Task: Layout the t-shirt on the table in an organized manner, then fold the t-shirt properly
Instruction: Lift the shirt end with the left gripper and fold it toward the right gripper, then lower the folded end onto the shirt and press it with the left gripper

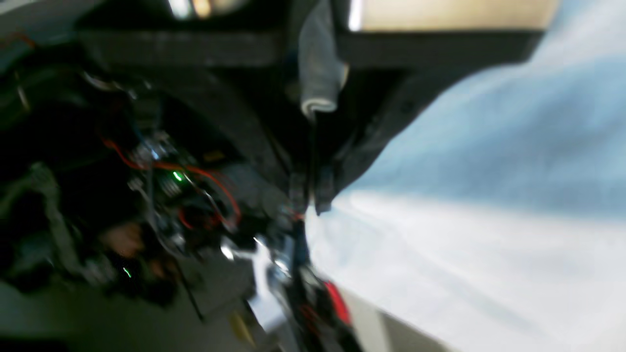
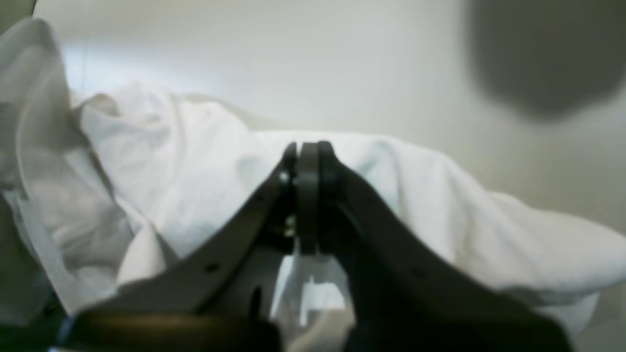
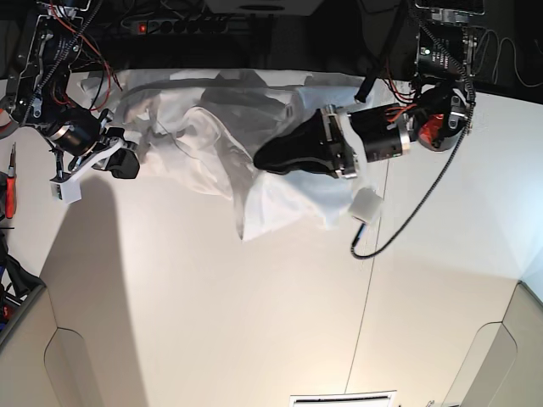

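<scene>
- Blur smears my left wrist view, yet I make out the left gripper [image 1: 310, 198] with its fingers pressed together at the edge of the white t-shirt [image 1: 464, 244]; whether cloth is pinched between them I cannot tell. Here I also see the wiring [image 1: 171, 171] of the other arm behind.
- Right wrist view: the right gripper [image 2: 307, 151] has its fingers fully together, over rumpled shirt cloth, with bare counter [image 2: 293, 63] beyond. Nothing shows between the tips.
- Base view alone gives me the layout: the shirt lies crumpled along the counter's far edge, the left gripper over its middle, the right gripper at its end.
</scene>
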`<move>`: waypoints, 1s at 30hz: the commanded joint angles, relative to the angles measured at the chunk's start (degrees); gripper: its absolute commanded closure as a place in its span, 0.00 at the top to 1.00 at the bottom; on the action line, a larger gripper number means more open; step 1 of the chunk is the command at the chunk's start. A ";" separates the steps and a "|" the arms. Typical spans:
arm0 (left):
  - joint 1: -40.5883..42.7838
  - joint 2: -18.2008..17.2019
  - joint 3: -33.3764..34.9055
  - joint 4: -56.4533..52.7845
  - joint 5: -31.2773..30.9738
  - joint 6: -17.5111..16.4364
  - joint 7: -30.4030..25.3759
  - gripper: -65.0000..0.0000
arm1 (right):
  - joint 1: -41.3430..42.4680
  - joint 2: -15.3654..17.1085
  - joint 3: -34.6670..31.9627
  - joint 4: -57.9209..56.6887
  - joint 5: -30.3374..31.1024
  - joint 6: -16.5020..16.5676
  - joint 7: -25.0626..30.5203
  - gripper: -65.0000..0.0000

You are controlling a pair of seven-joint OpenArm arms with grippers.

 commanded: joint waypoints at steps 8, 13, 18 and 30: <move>-0.68 2.05 12.63 1.07 12.26 -0.91 -6.58 0.00 | 0.59 0.46 0.22 0.92 0.98 0.68 0.90 0.00; -1.16 2.36 14.01 1.07 20.11 -0.91 -10.54 0.12 | 0.59 0.46 0.22 0.92 0.98 0.68 0.87 0.00; -3.04 2.36 11.61 1.20 20.57 -0.91 -10.64 0.35 | 0.59 0.46 0.22 0.92 1.18 0.68 0.87 0.00; -2.27 1.97 -4.98 11.23 8.52 -0.91 -1.60 0.31 | 0.61 0.44 0.22 0.94 7.45 3.65 0.15 0.00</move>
